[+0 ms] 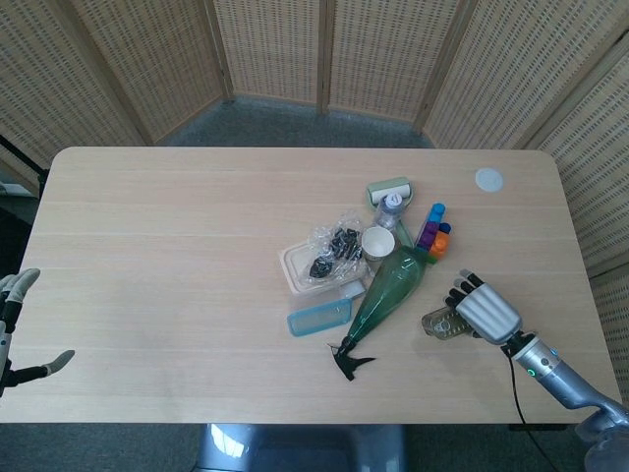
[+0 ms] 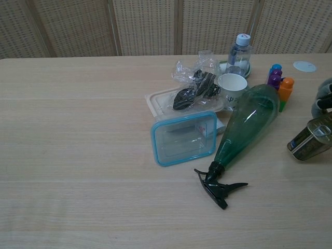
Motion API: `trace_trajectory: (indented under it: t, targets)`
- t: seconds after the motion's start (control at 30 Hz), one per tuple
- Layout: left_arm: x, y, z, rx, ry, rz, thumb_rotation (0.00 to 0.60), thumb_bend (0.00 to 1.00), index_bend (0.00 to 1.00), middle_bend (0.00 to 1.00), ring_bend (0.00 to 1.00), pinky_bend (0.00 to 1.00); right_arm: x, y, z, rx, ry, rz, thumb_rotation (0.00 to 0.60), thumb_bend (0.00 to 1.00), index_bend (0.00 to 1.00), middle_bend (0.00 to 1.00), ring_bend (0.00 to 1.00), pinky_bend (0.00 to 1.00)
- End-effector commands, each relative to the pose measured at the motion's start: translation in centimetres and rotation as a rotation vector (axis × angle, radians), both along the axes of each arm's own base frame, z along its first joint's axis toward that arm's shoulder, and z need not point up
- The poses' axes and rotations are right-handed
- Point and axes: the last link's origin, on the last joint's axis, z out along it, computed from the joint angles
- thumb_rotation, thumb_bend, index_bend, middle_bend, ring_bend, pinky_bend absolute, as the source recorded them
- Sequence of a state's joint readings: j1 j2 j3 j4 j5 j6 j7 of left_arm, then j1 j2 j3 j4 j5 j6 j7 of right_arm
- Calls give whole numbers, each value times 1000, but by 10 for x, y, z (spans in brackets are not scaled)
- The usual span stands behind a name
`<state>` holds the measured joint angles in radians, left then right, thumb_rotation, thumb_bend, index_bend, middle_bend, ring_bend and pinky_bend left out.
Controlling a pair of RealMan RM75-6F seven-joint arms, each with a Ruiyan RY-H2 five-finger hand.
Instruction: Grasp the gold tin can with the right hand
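Right hand: my right hand (image 1: pixel 484 311) sits at the 3 o'clock side of the gold tin can (image 1: pixel 444 324), fingers curled toward it; from the head view it looks clamped on the can's upper end, though I cannot see the pads closing. In the chest view only a sliver of the hand (image 2: pixel 322 98) shows at the frame's edge.

Can: tilted well off upright, its open mouth toward the hand and its base toward 9 o'clock in the chest view (image 2: pixel 310 139); it lies on the table (image 1: pixel 177 246) near the right front, just beside the fat end of the green spray bottle (image 1: pixel 386 293) at its 9 o'clock, apart from it.

Step in hand: I judge this as the closing of the grasp, not yet a sure hold.

Next move: I would tighten the fingers around the can's body and check that it stops tipping before any lift.

Neighbours: the coloured blocks (image 1: pixel 433 230) stand at 12 o'clock from the can, the paper cup (image 1: pixel 377 242) at about 10 o'clock.

Left hand: my left hand (image 1: pixel 14 295) rests spread and empty, well apart at the far 9 o'clock edge.
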<state>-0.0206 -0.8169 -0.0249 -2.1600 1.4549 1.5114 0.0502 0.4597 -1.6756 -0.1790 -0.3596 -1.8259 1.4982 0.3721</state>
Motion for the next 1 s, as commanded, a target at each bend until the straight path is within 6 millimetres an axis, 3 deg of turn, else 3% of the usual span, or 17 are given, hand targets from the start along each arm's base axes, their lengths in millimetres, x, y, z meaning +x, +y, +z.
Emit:
trace_trajectory:
  t: [0.03, 0.37, 0.8, 1.0]
  targets:
    - [0, 0, 0, -1, -3, -1, 600, 0, 0, 0, 0, 0, 1, 1, 4, -8, -13, 3, 600, 0, 710, 651, 333, 250]
    - [1, 1, 6, 13, -26, -8, 600, 0, 0, 0, 0, 0, 23, -2, 40, -58, -120, 77, 600, 0, 710, 651, 332, 250]
    - [1, 0, 13, 28, -47, -19, 600, 0, 0, 0, 0, 0, 98, -9, 106, -165, -235, 185, 600, 0, 703, 649, 332, 250]
    - [1, -1, 14, 30, -47, -19, 600, 0, 0, 0, 0, 0, 131, -10, 125, -192, -286, 209, 600, 0, 702, 649, 333, 249]
